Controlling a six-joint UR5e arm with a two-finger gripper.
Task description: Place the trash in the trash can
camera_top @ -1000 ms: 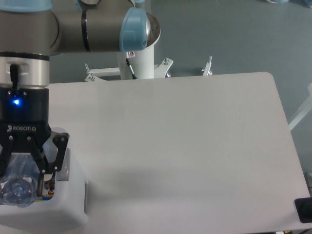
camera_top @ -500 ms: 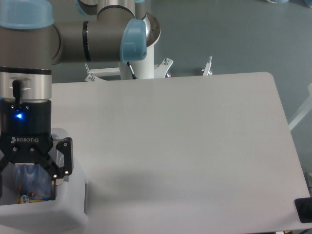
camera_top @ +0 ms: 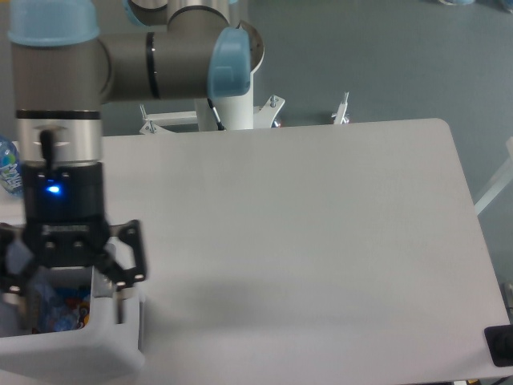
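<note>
The white trash can (camera_top: pixel 76 346) stands at the table's front left corner. Inside it lies the trash: a blue-and-orange snack packet (camera_top: pixel 68 309) shows, with a bit of clear crumpled plastic (camera_top: pixel 42 303) beside it, mostly hidden by my hand. My gripper (camera_top: pixel 70 273) hangs straight above the bin's opening. It is open, its black fingers (camera_top: pixel 128 258) are spread wide, and nothing is between them.
An upright blue-labelled bottle (camera_top: pixel 7 167) stands at the far left edge behind the arm. The white table (camera_top: pixel 304 241) stretches to the right. A dark object (camera_top: pixel 500 345) sits at the front right corner. The arm's base (camera_top: pixel 228 108) is at the back edge.
One second ago the fingers were around the crushed clear bottle over the bin. They have since spread wide and let it drop in, and the gripper has shifted slightly right.
</note>
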